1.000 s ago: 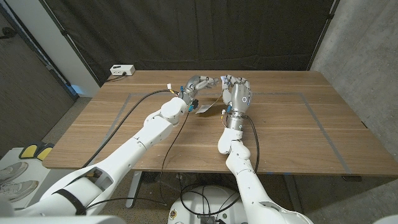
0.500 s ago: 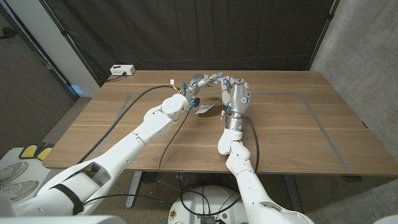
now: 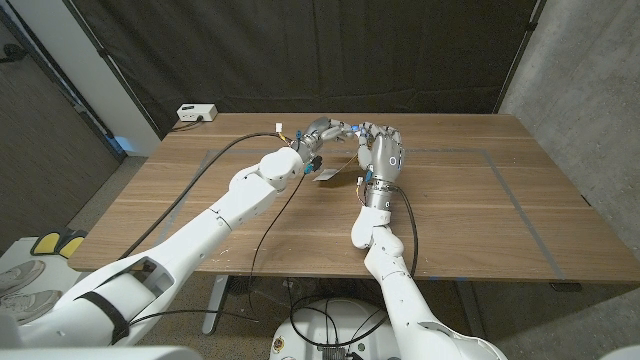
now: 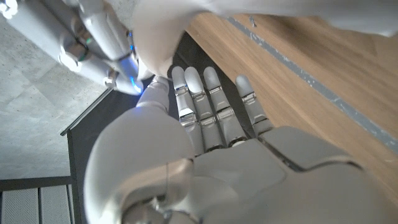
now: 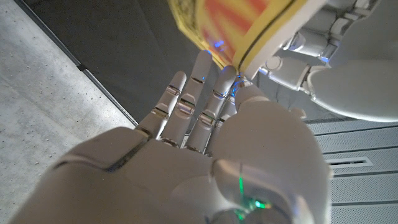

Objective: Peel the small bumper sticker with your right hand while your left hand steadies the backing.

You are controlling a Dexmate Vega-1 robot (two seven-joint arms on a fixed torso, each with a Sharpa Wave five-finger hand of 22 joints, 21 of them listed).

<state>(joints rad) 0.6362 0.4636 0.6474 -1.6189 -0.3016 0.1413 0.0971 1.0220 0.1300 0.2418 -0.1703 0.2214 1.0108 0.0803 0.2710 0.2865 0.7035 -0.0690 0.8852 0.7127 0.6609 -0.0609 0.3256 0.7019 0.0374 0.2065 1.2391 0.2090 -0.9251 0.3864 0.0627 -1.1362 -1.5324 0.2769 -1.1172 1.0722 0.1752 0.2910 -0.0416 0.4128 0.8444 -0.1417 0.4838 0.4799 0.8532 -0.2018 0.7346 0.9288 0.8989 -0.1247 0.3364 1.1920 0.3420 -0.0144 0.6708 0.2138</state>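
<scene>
Bench [image 3: 480, 200] is lying under both arms, meeting at its far middle. Left hand [image 3: 322, 133] and right hand [image 3: 381, 150] are hovering together, fingers [image 5: 214, 87] touching the sticker's [image 5: 249, 25] yellow edge. Sticker sheet [image 3: 326, 176] is hanging between them; cannot tell whose fingers are clamping it.

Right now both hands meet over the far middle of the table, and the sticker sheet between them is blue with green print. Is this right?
Not quite: the colour is wrong. The right wrist view shows the sticker sheet as yellow with red-orange print. The rest holds: in the head view the left hand and right hand meet over the far middle of the table.
</scene>
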